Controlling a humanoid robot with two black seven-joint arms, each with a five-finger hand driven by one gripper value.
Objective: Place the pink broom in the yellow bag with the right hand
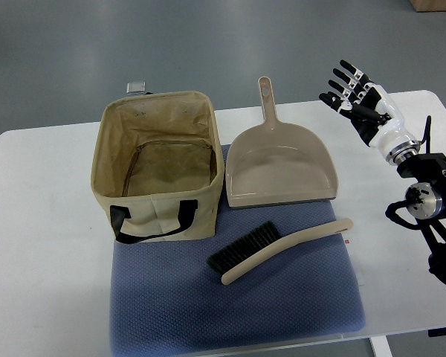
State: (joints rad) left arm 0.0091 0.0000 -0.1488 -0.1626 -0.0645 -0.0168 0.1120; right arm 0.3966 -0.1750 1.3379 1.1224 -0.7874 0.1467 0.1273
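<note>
Broom [279, 251], the task's thing, is lying flat on the blue mat [282, 305], in front of the dustpan and to the right of the bag's front corner. It looks beige here more than pink: a long, slim, smooth plastic handle that is curving slightly and pointing up to the right, with a row of dark, stiff bristles [244, 247] fanning out along the upper edge of its left half. Nothing is touching it.

Bag [157, 165] is standing upright and open on the mat's left rear part, a boxy shape of soft tan cloth with faintly creased walls and a flat bottom showing inside. A black strap handle [152, 223] is hanging in a loop across its front face.

Dustpan [279, 165] is lying just to the right of the bag, smooth beige plastic with a broad shallow tray, low side walls and a short handle with a hanging hole pointing away from the robot.

Mat is showing a fine woven, dimpled texture and rounded corners, and it is resting on a white table [37, 245] with a plain matte top.

Right hand [357, 95] is hovering over the table's far right corner, well apart from the broom. Its black, jointed fingers [340, 88] are stretching out, spread and holding nothing, above a glossy white wrist shell and dark metal arm parts.
</note>
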